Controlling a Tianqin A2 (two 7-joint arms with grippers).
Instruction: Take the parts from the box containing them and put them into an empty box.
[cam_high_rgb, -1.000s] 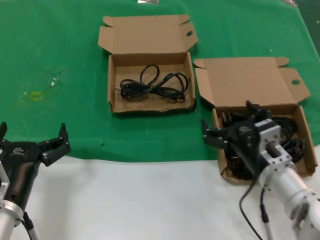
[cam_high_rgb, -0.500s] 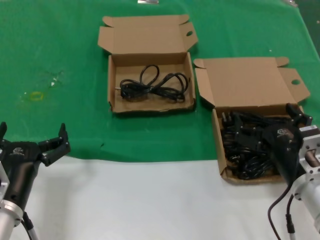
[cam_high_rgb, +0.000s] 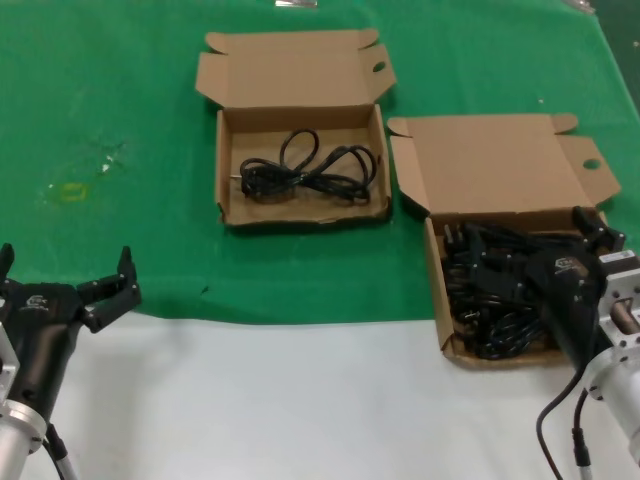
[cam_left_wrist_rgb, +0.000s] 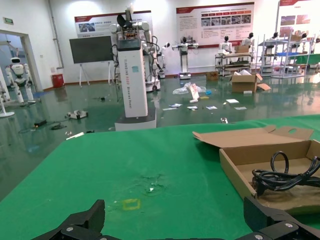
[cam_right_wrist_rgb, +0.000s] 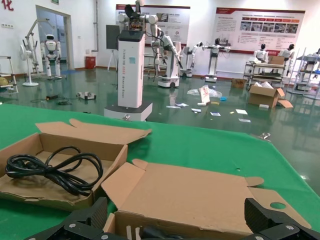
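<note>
The box containing the parts (cam_high_rgb: 437, 270) lies at the right, lid flap (cam_high_rgb: 495, 165) open, with several coiled black power cords (cam_high_rgb: 490, 300) inside. My right gripper (cam_high_rgb: 528, 248) hovers open low over these cords, holding nothing. In the right wrist view its gripper (cam_right_wrist_rgb: 175, 212) faces the lid (cam_right_wrist_rgb: 200, 195), with a plug (cam_right_wrist_rgb: 150, 234) just below. The other box (cam_high_rgb: 222, 170) at centre back holds one cord (cam_high_rgb: 305, 170), seen as the cord (cam_right_wrist_rgb: 50, 167) and the cord (cam_left_wrist_rgb: 285, 177). My left gripper (cam_high_rgb: 65, 262) waits open at the near left, as the gripper (cam_left_wrist_rgb: 172, 215) shows.
Both boxes rest on a green cloth (cam_high_rgb: 120, 90). A bare white table strip (cam_high_rgb: 300, 400) runs along the front. A small yellow mark (cam_high_rgb: 72, 190) sits on the cloth at the left, also seen as the mark (cam_left_wrist_rgb: 131, 204).
A second ago my right gripper was nearer the box's left side; it has since moved right and risen a little over the cords. Nothing has shifted in the last half second.
</note>
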